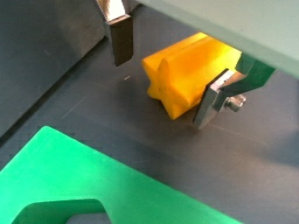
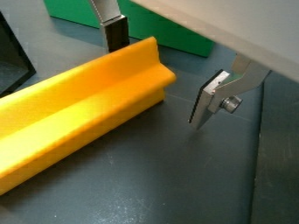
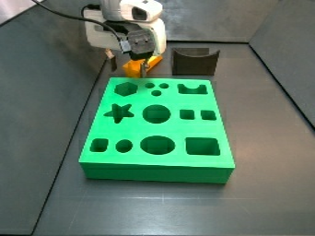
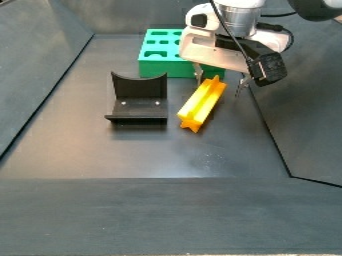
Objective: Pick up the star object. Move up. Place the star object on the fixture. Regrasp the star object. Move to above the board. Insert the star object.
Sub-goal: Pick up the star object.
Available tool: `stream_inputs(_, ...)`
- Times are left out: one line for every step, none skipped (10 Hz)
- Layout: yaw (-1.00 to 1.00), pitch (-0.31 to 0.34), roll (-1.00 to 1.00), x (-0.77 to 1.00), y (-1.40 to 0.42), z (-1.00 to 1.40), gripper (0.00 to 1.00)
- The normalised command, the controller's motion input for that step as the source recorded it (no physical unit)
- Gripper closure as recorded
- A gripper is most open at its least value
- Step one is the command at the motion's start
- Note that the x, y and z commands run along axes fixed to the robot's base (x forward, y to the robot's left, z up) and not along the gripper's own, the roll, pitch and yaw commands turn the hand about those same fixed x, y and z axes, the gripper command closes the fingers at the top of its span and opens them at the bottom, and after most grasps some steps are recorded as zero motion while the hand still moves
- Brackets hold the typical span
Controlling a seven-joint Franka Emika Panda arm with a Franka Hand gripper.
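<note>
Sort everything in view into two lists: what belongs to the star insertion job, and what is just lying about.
Belongs to the job:
- star object, lying flat on the floor
- fixture, beside it
- board, green
- gripper, open, fingers either side of the star object's end

Lying about:
- nothing else visible

No text, label, brand, number or sign can be read anywhere in these views.
</note>
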Motion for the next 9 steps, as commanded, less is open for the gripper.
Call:
stream_inputs(-0.19,-0.029,-0.11,0.00,0.00,-0.03,0.00)
stream_inputs(-0.13,-0.043,-0.13,0.01,0.00,0.00,0.00)
stream_inputs(-0.07,-0.093,-0.22,0.00,0.04,0.00,0.00)
stream_inputs(0.03,-0.080,-0.21,0.07,0.07,0.00,0.00)
stream_inputs(0.00,-0.063,-0.18,0.07,0.04,-0.01,0.00)
stream_inputs(0.00,-0.044,-0.14,0.06,0.01,-0.03,0.00)
stream_inputs(0.00,-0.011,-0.08,0.05,0.00,-0.02,0.00)
stream_inputs(0.00,0.000,-0.05,0.03,0.00,-0.02,0.00)
stream_inputs(0.00,-0.001,-0.05,0.02,0.01,-0.05,0.00)
